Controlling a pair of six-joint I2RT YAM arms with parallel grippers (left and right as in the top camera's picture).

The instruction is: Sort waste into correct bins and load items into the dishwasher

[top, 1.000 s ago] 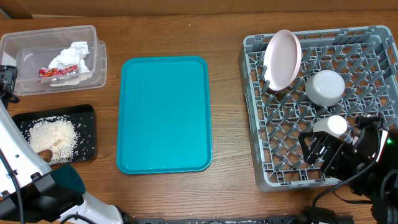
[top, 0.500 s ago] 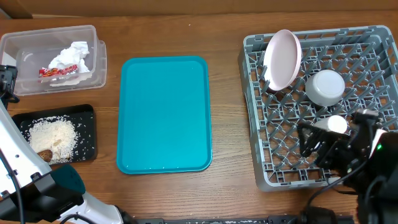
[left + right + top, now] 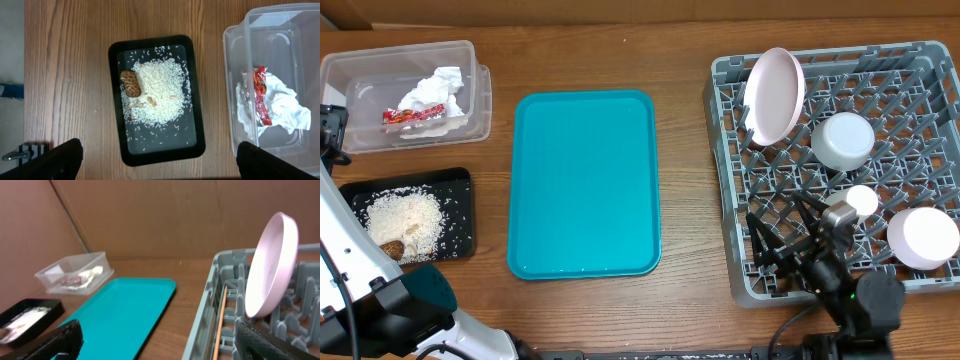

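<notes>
R tool (image 3: 782,235) spread wide, pinching nothing, over front-left part of grey dish rack (image 3: 920,60). L tool (image 3: 165,162) also spread wide, nothing in it, hanging above black tray (image 3: 197,150) & clear tub (image 3: 235,100). In rack: pink plate (image 3: 773,96) on edge at back-left, pale bowl (image 3: 843,139) just beside it, small white cup (image 3: 861,201) nearer front, smaller pink dish (image 3: 923,237) by R edge. Tub, back-left of bench (image 3: 685,200), holds crumpled napkin (image 3: 435,92) + red-and-white wrapper (image 3: 408,116). Black tray holds rice crumbs (image 3: 160,90) w/ brown lump (image 3: 131,83). Teal tray (image 3: 585,180) lies mid-bench.
</notes>
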